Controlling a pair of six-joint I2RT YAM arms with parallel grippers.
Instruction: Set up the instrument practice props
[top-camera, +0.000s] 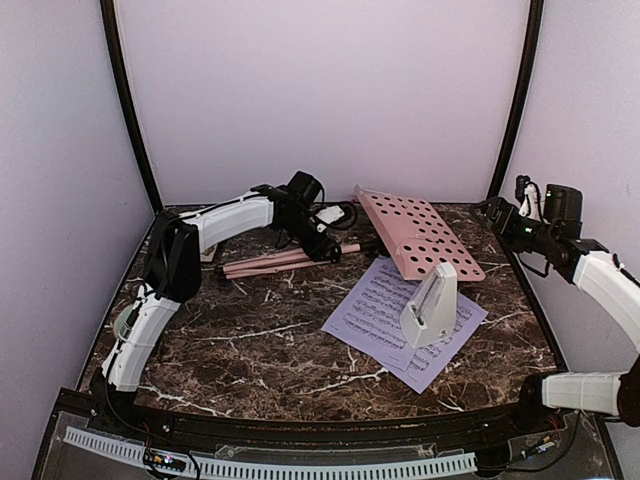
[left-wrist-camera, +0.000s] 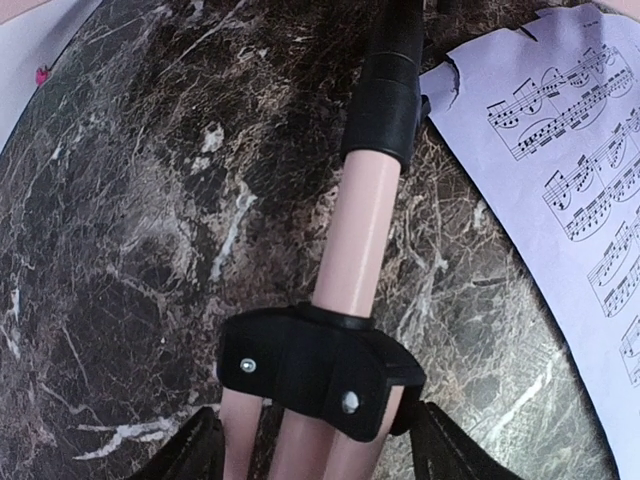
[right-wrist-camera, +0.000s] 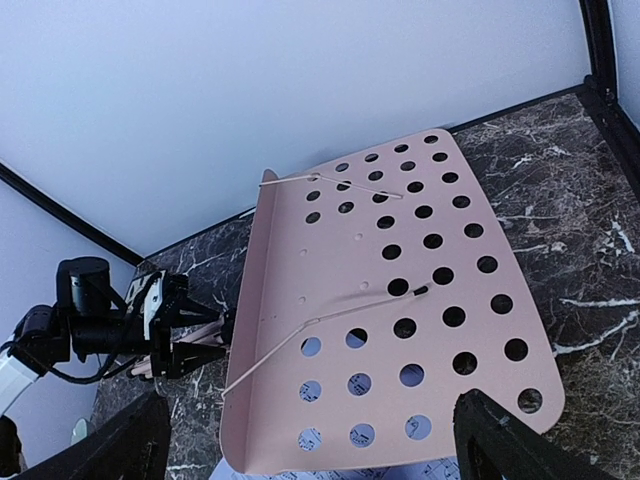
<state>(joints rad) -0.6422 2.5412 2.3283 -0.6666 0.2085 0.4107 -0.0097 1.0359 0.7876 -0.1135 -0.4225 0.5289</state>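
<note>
Dark marbled desk (top-camera: 250, 340) carries everything we see. Nearest, the sheet music (top-camera: 375, 315) lies flat right of centre, with the metronome (top-camera: 432, 305) upright on it. Behind, the pink music stand (top-camera: 420, 232) lies on its side, its folded legs (top-camera: 265, 263) pointing left. Our left end effector (top-camera: 328, 248) straddles those legs; we cannot tell whether it pinches them. Our right end effector (top-camera: 495, 212) hovers spread, just right of the stand.
</note>
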